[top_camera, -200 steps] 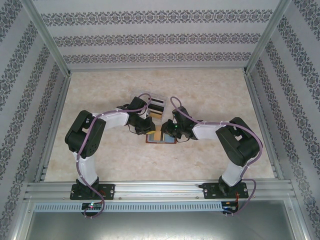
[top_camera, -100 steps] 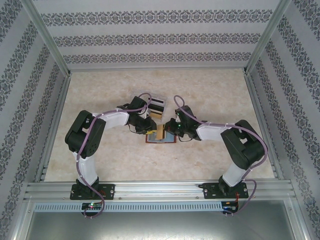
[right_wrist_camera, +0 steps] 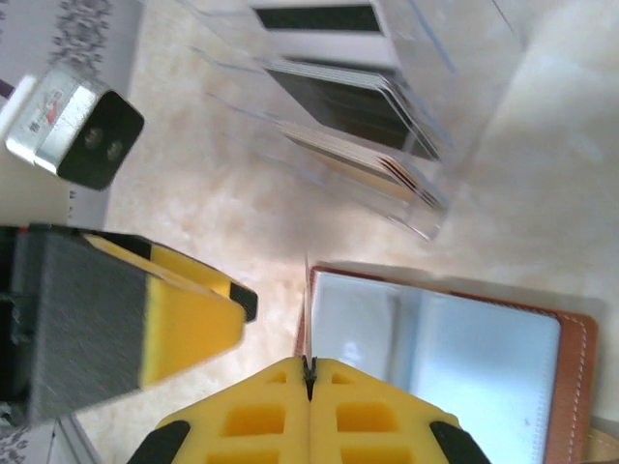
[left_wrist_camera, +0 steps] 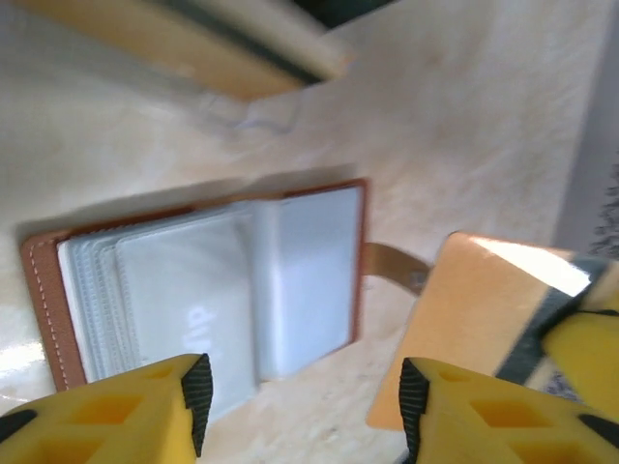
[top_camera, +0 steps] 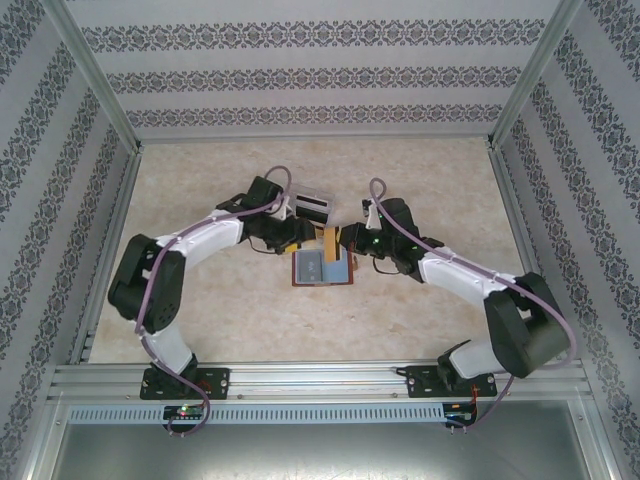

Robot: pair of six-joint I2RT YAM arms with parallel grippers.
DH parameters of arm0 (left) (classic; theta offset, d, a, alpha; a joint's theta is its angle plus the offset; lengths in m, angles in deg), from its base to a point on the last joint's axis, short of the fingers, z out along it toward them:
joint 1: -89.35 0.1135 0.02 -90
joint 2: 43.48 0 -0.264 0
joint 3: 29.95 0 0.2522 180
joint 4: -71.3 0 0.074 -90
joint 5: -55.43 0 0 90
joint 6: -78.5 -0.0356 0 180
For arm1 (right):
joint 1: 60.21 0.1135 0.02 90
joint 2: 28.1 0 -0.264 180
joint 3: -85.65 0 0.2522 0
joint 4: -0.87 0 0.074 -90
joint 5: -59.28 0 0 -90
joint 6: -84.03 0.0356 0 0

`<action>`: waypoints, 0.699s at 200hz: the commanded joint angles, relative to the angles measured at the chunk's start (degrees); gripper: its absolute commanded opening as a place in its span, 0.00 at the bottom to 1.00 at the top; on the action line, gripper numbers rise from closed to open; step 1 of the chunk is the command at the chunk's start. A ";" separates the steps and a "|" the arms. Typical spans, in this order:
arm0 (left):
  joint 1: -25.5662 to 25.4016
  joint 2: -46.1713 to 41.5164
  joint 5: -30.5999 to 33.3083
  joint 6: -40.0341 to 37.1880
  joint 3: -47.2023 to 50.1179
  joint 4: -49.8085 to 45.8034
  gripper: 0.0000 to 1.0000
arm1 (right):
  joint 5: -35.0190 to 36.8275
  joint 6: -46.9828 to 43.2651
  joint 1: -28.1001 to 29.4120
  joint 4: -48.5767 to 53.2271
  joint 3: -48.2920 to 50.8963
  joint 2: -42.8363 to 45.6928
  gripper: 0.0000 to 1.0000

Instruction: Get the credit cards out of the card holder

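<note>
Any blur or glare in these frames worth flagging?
Left wrist: soft overall, top strip smeared, bright glare on the orange card. Right wrist: card holder fairly crisp, reflections streak the clear card box. Top external: evenly lit, sharp.

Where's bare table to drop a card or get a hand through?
Free: far strip of the beige marbled table between the clear plastic box and back wall; near strip between the brown leather card holder and front rail; far corners. Crowded: centre, where left gripper, right gripper pinching an orange card, box and holder bunch.
</note>
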 commanded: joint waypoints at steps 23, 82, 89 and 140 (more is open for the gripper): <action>3.53 -6.62 -10.44 6.99 2.35 12.75 0.69 | -4.77 -1.10 -0.77 -3.33 -4.91 2.00 0.00; 4.11 -9.40 -17.02 16.63 4.79 30.34 0.84 | -13.93 7.15 -2.06 -9.37 -13.06 -1.69 0.00; 4.44 -9.50 -18.47 18.20 4.67 32.19 0.81 | -15.01 8.61 -2.25 -10.61 -13.53 -2.43 0.00; 5.76 -12.12 -20.71 18.49 2.98 33.72 0.45 | -18.02 13.81 -2.87 -16.53 -14.76 -6.30 0.00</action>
